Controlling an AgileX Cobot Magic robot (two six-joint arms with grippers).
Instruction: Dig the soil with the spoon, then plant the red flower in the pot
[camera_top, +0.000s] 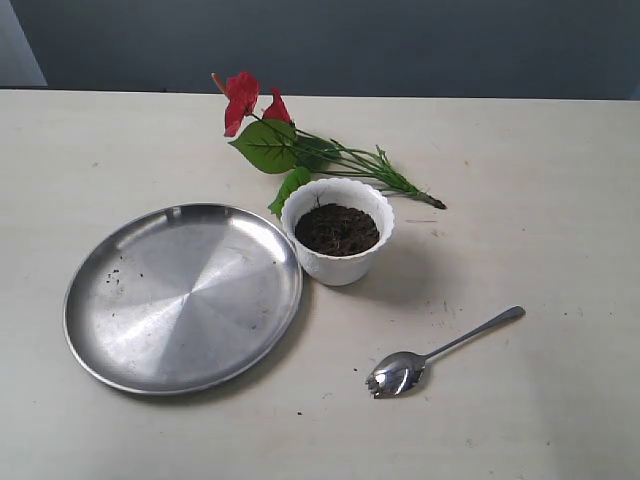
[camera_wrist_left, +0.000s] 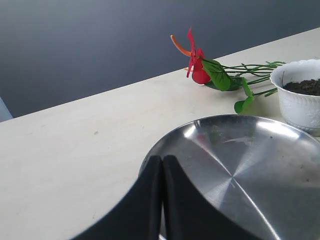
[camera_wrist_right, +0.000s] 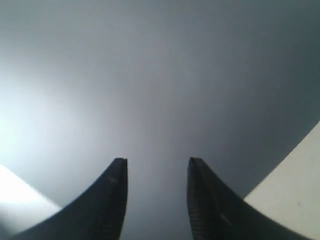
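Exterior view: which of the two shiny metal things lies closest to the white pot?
The large round plate: its rim comes right up beside the pot, while the small spoon lies clear of it, well apart.

Ahead of the left gripper (camera_wrist_left: 162, 159), the steel plate (camera_wrist_left: 240, 160) and the white pot (camera_wrist_left: 300, 107) are cut by the picture's edge. The pot hides part of a leaf of the red flower (camera_top: 265, 145).

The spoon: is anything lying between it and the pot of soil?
Nothing visible does. Only bare table separates the spoon from the pot; the steel plate lies left of the pot in the exterior view, the red flower behind it.
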